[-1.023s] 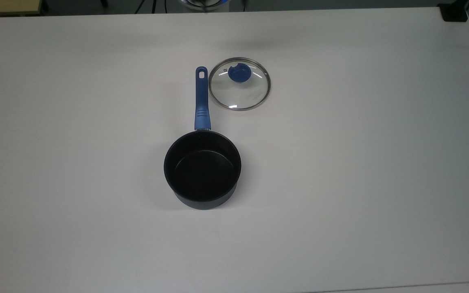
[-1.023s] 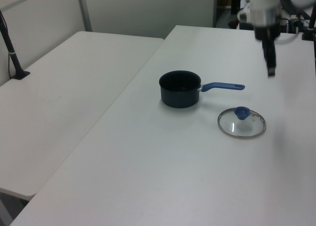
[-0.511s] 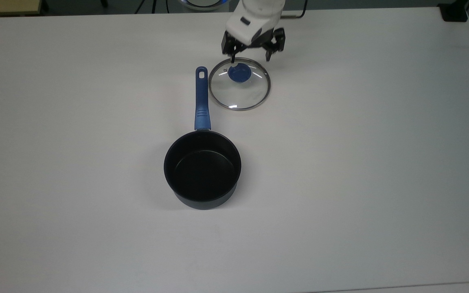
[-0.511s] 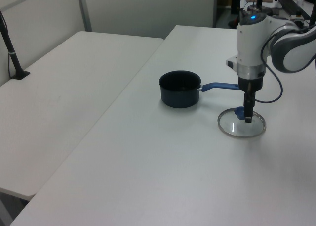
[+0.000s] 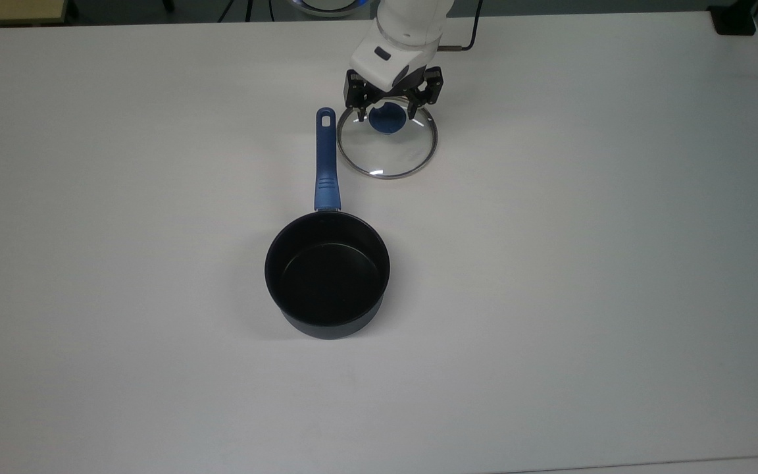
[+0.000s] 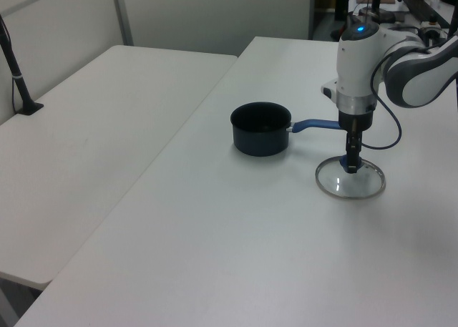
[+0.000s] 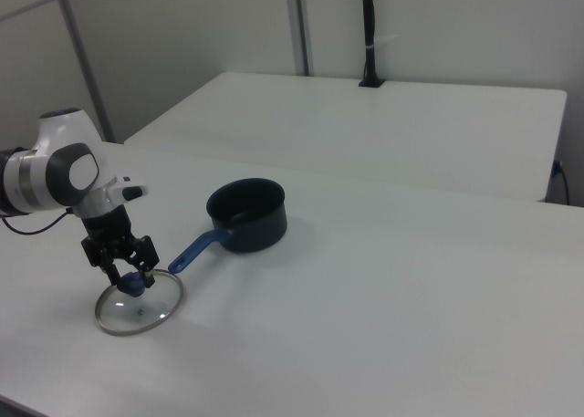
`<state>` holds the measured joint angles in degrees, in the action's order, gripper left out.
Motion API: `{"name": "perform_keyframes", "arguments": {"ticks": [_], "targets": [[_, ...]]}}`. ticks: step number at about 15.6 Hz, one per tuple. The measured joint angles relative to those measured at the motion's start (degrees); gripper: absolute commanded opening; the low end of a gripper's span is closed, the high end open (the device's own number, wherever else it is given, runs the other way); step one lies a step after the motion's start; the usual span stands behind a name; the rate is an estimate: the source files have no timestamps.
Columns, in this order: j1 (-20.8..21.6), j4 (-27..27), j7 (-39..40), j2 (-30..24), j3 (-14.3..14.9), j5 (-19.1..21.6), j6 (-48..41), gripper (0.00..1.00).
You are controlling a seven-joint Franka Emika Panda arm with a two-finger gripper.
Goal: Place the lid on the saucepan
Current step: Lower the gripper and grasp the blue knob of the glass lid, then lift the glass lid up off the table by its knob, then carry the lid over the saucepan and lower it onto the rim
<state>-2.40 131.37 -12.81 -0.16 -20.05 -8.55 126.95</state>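
Observation:
The glass lid (image 5: 389, 153) with its steel rim lies flat on the white table (image 5: 550, 263), just to the top view's right of the saucepan's blue handle (image 5: 325, 158). My gripper (image 5: 387, 109) is down over the lid's blue knob (image 5: 387, 121), open, with one finger on each side of it. The dark saucepan (image 5: 326, 273) stands upright with nothing inside, its handle pointing toward the lid. In the left view, the gripper (image 6: 351, 162) points straight down onto the lid (image 6: 351, 180) beside the saucepan (image 6: 261, 129). The right view has the gripper (image 7: 128, 276), lid (image 7: 140, 305) and saucepan (image 7: 247, 214).
A black block (image 5: 734, 20) sits at the table's far corner in the top view's upper right. A second white table (image 6: 86, 148) adjoins, with a black clamped pole (image 6: 16, 73). A cable (image 6: 392, 127) hangs from the arm.
The arm came in from the far edge and dropped to the lid. Over the last half second the gripper sank lower, bringing its fingers down around the knob. Lid and saucepan have not moved.

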Motion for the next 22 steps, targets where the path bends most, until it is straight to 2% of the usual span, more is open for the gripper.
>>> {"name": "perform_keyframes", "arguments": {"ticks": [4, 9, 14, 16, 18, 20, 22], "targets": [[-0.08, -0.10, 0.00, 1.63, 0.00, -0.80, 1.07, 0.52], [0.36, -1.25, 0.00, 1.46, -0.14, -0.80, -1.34, 0.50], [2.86, -8.47, -0.24, -0.83, -4.66, -0.46, -11.78, 0.51], [2.77, -13.56, -0.32, -0.84, -5.09, 1.38, -15.00, 0.51], [1.55, -20.94, -0.32, 0.36, -4.22, 2.86, -19.56, 0.51], [-0.33, -29.74, -0.30, 3.12, -1.92, 3.20, -23.15, 0.51], [-1.41, -37.17, -0.21, 6.78, 2.03, 3.21, -24.14, 0.51]]}}
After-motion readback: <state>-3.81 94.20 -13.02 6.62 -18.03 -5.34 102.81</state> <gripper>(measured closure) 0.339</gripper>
